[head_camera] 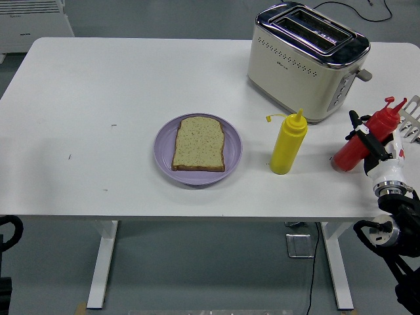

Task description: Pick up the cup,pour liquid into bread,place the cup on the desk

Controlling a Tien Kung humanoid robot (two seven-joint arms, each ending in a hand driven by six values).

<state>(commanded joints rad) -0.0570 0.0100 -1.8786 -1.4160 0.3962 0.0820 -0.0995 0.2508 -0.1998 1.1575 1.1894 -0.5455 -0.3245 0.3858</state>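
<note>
No cup is in view; two squeeze bottles stand in its place. A red squeeze bottle (350, 153) leans to the right near the table's right edge, its nozzle pointing up and right and its base still low by the table. My right hand (369, 142) is shut on it, with black fingers (360, 135) wrapped around its middle. To its left a yellow squeeze bottle (287, 146) stands upright. A slice of bread (199, 143) lies flat on a purple plate (164, 155) at the table's middle. My left hand is out of view.
A cream and chrome toaster (305, 59) stands at the back right, just behind the bottles. A white rack (413, 117) pokes in at the right edge beside the red bottle's nozzle. The white table (98, 98) shows bare surface on its left half.
</note>
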